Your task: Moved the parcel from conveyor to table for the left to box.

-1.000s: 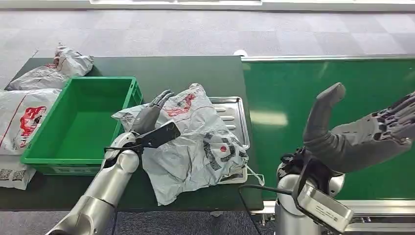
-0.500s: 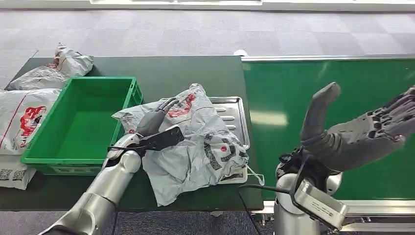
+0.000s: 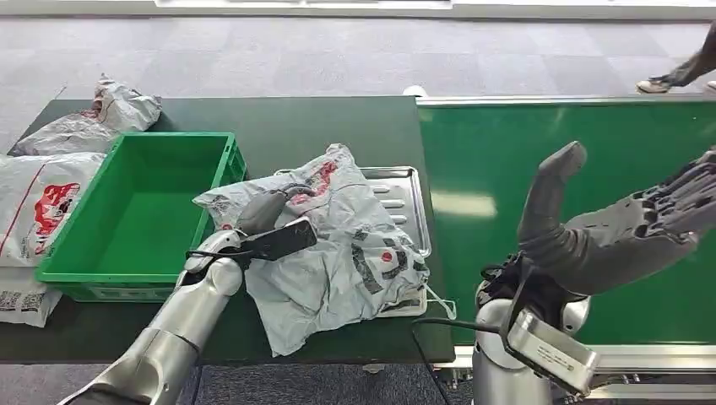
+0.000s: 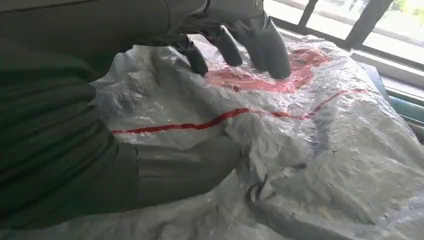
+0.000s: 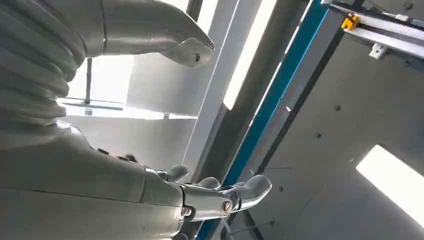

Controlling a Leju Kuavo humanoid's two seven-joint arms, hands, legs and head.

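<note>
Since a second ago, the left hand (image 3: 268, 208) has dropped from hovering with raised fingers onto the parcel (image 3: 338, 245), and a person's foot (image 3: 657, 84) has come into the far right corner beyond the conveyor (image 3: 540, 135). Now the left fingers (image 4: 227, 47) curl down and press into the crumpled grey plastic on its red print, while the thumb (image 4: 190, 167) pushes into the bag from the other side; the hand does not yet grip a fold of the parcel between them.

The parcel lies on the table (image 3: 329, 126), draped over a metal tray (image 3: 405, 190) whose far edge and right rim show from under it. It sits between the bin (image 3: 139, 215) and the conveyor, just beside the bin's right wall but not in it. The green bin stands open with nothing inside, only its bare floor showing.

Two more grey bags (image 3: 89, 118) lie at the table's left end, one behind the bin and one (image 3: 38, 198) against its left side, both outside it.

The right hand (image 3: 616, 232) is raised over the conveyor belt, holding nothing, with its thumb sticking up and its fingers stretched out well apart from the thumb; the right wrist view (image 5: 215, 197) shows the same spread against the ceiling.
</note>
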